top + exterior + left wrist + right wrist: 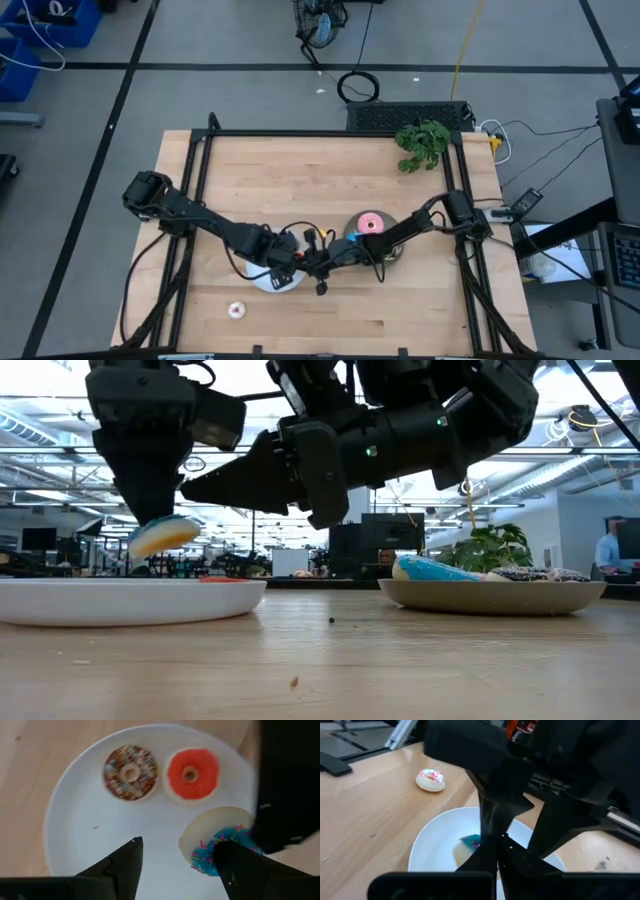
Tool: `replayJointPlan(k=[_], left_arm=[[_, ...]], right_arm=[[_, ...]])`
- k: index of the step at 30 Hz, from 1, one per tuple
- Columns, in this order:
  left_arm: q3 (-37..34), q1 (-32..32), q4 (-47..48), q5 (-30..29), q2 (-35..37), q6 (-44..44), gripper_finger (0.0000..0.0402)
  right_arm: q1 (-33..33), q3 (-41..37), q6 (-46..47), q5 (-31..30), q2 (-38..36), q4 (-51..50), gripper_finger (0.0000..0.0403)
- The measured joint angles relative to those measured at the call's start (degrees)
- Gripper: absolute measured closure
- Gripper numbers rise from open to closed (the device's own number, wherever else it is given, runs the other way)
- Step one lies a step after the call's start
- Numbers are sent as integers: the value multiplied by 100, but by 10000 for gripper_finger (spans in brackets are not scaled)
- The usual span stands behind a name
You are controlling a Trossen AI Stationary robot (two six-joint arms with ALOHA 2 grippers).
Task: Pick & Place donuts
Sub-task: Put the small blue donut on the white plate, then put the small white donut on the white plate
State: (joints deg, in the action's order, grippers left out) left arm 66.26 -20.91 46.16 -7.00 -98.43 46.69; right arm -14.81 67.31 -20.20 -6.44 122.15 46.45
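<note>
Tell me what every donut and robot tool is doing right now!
Blue mini donut: tilted, raised over the white plate, beside one left tool finger.
Left tool: open above the white plate.
Right tool: close beside the left tool.
Brown donut: flat on the white plate.
Red donut: flat beside it.
White-pink donut: alone on the table.
Pink donut: on the grey plate.

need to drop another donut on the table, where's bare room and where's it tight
Free: the bare wood between the plant and the left arm, and the front strip right of the white-pink mini donut. Crowded: mid-table, where both grippers meet over the white plate, next to the grey plate.
</note>
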Motion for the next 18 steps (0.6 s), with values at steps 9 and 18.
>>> replayJointPlan(k=[9, 18], left_arm=[[203, -2, -171, 102, -2, -194, 163], [345, -37, 39, 34, 0, -98, 163]], right_arm=[[57, -2, 150, 375, -4, -244, 403], [57, -11, 148, 370, 239, -138, 403]])
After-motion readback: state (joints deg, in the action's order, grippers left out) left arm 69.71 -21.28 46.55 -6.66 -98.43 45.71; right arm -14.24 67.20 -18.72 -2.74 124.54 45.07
